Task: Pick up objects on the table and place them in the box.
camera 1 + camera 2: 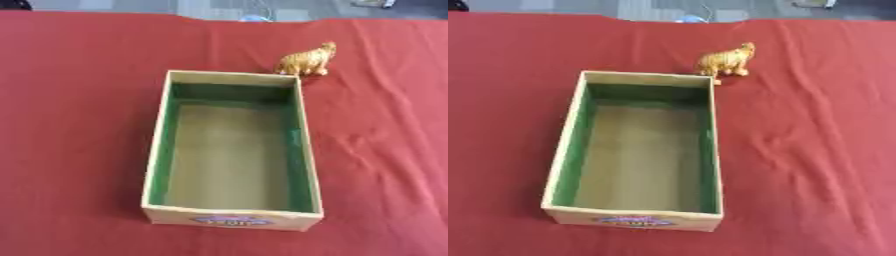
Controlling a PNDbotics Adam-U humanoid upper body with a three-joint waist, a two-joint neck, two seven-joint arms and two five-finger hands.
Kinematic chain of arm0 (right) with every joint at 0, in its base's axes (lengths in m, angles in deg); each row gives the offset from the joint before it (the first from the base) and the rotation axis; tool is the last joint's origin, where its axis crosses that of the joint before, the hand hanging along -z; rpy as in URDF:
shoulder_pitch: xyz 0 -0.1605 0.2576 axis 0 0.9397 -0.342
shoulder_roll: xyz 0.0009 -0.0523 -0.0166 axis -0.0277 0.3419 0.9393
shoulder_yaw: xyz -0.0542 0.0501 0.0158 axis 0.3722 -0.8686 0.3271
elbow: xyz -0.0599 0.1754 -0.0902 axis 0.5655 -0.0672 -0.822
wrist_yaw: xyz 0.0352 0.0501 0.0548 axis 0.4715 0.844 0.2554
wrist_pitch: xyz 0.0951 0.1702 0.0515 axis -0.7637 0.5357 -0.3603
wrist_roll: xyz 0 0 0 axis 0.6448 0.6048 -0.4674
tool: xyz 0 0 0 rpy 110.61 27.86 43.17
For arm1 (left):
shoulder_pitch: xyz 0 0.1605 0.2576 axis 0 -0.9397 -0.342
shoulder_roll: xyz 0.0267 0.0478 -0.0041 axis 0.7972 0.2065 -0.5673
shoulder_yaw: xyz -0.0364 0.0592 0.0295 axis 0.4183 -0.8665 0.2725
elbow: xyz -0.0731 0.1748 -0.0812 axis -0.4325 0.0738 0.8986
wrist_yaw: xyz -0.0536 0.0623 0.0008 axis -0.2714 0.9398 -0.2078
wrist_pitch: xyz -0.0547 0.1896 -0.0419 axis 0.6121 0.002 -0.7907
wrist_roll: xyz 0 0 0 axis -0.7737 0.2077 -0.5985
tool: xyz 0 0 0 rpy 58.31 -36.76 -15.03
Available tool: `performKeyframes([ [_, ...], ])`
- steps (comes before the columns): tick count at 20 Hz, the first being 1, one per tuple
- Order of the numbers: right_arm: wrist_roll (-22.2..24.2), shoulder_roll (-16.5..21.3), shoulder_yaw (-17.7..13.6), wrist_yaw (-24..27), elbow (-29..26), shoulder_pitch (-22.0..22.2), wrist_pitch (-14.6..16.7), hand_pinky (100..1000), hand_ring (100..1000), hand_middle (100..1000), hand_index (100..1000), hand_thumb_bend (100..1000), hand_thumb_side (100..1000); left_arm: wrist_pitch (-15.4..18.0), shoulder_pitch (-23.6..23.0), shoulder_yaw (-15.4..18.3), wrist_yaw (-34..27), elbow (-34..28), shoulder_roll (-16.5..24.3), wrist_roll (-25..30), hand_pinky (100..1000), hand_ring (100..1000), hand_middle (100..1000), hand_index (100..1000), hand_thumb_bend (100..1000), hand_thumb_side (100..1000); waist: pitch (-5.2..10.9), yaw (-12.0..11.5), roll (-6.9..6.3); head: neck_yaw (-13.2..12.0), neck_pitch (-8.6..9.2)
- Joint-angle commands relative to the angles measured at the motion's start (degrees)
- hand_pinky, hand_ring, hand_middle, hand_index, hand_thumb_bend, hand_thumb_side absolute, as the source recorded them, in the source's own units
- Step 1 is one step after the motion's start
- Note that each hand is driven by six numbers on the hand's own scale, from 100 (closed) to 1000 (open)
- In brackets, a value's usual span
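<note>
Red cloth [79,125] covers the table; neither hand shows, so their state cannot be told. An open rectangular cardboard box with green inner walls [157,150] sits mid-cloth. Just beyond its far right corner stands a small golden-brown animal figurine [308,60], details blurred.

Red-clothed table [79,125] with a box and a toy animal

The wrinkled cloth carries an open rectangular box [158,150] with green inner walls, nothing inside, and a small orange-brown animal figure [308,60] standing upright just beyond the box's far right corner.
</note>
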State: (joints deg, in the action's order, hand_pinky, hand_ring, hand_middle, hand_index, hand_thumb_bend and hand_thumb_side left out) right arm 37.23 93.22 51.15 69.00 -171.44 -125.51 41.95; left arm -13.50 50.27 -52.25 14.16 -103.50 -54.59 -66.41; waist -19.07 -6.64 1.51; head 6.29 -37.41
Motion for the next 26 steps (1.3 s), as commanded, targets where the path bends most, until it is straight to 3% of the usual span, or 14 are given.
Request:
performKeyframes([
  [1, 3.30, 3.01, 0.93, -2.49, 4.51, -3.35, 0.65, 868, 765, 725, 832, 100, 584, 0.05, 0.36, -0.22, -0.31, -0.97, 0.70, 0.31, 507, 504, 534, 706, 100, 764, 0.94, -0.32, 0.09, 0.59, 0.64],
  [5, 7.03, 4.26, 2.60, -6.83, 11.36, -7.55, 3.27, 880, 792, 758, 867, 100, 589, -0.08, 0.26, -0.32, -0.51, -0.97, 0.85, 0.52, 508, 504, 534, 706, 100, 765, 1.11, -0.82, 0.52, 0.73, 0.62],
  [6, 8.36, 4.54, 3.21, -8.17, 13.07, -8.48, 4.26, 885, 800, 770, 882, 100, 635, -0.11, 0.25, -0.36, -0.55, -0.97, 0.89, 0.59, 507, 504, 534, 706, 100, 763, 1.13, -0.90, 0.63, 0.75, 0.66],
  [12, 17.67, 5.03, 6.57, -16.40, 23.61, -13.70, 11.37, 898, 833, 824, 958, 100, 682, -0.15, 0.28, -0.54, -0.69, -0.97, 1.19, 0.84, 507, 503, 533, 707, 100, 762, 1.12, -1.32, 1.14, 1.11, 1.02],
  [15, 21.22, 4.47, 7.49, -19.97, 28.09, -15.83, 14.72, 911, 843, 793, 969, 100, 661, -0.24, 0.27, -0.67, -0.79, -0.97, 1.24, 0.93, 507, 503, 532, 709, 100, 764, 1.06, -1.47, 1.34, 1.21, 1.16],
  [20, 28.80, 3.30, 8.69, -23.30, 34.53, -18.71, 19.92, 927, 867, 822, 982, 100, 592, -0.37, 0.26, -0.80, -0.89, -0.97, 1.30, 1.10, 507, 502, 532, 707, 100, 765, 1.06, -1.65, 1.58, 1.44, 1.44],
  [23, 31.60, 2.84, 9.19, -25.41, 36.74, -19.49, 22.67, 932, 877, 835, 966, 100, 526, -0.42, 0.19, -0.89, -0.92, -0.97, 1.35, 1.25, 507, 503, 532, 708, 100, 766, 1.15, -1.69, 1.53, 1.60, 1.57],
  [26, 33.50, 2.71, 9.42, -27.22, 37.90, -19.71, 24.71, 936, 888, 853, 972, 100, 526, -0.39, 0.22, -0.95, -1.02, -0.97, 1.39, 1.37, 507, 502, 531, 708, 100, 767, 1.22, -1.72, 1.49, 1.80, 1.72],
])
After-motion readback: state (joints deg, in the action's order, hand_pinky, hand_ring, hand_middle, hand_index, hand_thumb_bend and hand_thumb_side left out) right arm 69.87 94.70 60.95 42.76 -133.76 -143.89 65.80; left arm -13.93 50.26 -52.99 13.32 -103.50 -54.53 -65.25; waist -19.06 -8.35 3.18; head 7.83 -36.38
